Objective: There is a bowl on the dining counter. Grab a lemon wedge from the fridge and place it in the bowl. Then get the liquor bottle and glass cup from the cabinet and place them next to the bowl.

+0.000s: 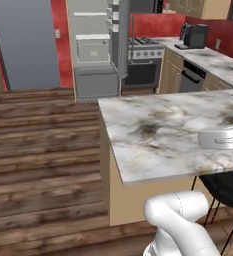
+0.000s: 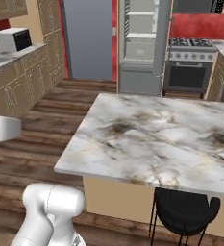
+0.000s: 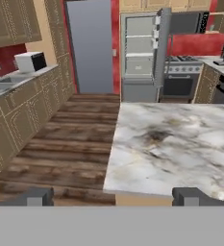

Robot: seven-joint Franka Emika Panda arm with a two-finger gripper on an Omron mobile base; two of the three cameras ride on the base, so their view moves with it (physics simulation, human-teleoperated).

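The hand view alone shows the jaws, spread wide and empty, above the near edge of the white-grey marbled bench (image 3: 180, 139). Beyond its far edge, the tall grey fridge (image 3: 141, 53) stands upright, door open.

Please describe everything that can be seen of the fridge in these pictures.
The fridge is a tall grey appliance standing on the wood floor against the red back wall, left of the stove. Its door is swung open toward the stove, edge-on to the cameras, with a long vertical bar handle. Inside show white shelves, pale walls and a grey drawer at the bottom. Whether anything lies on the shelves is too small to tell. Nothing touches it; the dining counter stands apart, nearer the robot.
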